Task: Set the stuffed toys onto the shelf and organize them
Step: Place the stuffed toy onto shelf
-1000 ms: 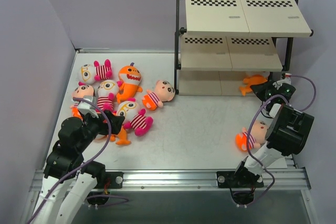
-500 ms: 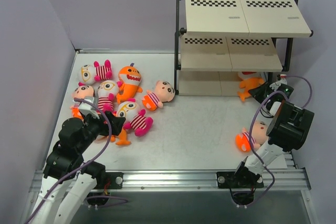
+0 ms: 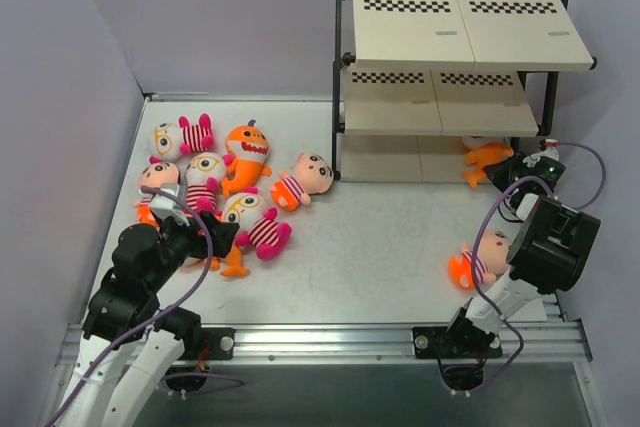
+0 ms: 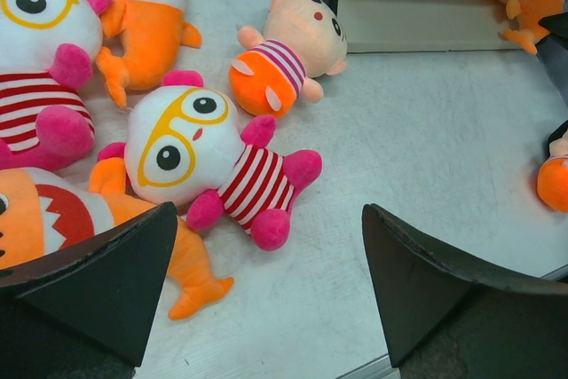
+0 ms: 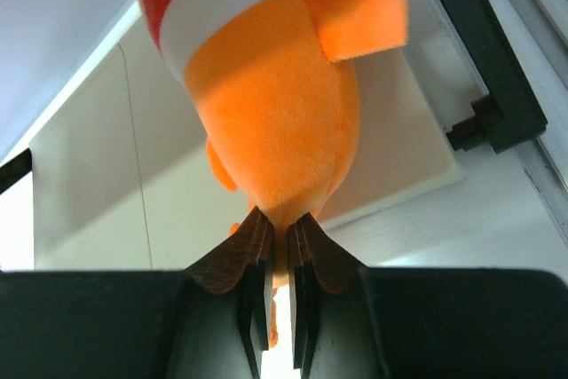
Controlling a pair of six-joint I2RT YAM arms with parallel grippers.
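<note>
Orange shark (image 5: 266,86) at right gripper (image 5: 277,230); tail between its fingers

The jaws pinch the tail of an orange shark (image 5: 273,104), the beige shelf (image 5: 133,175) behind it.

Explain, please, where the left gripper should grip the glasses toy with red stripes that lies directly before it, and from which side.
Probably the striped torso, from above. The glasses toy lies face up, and the torso is narrower than the round head, so the open left gripper could close across it between the pink arms and legs.
</note>
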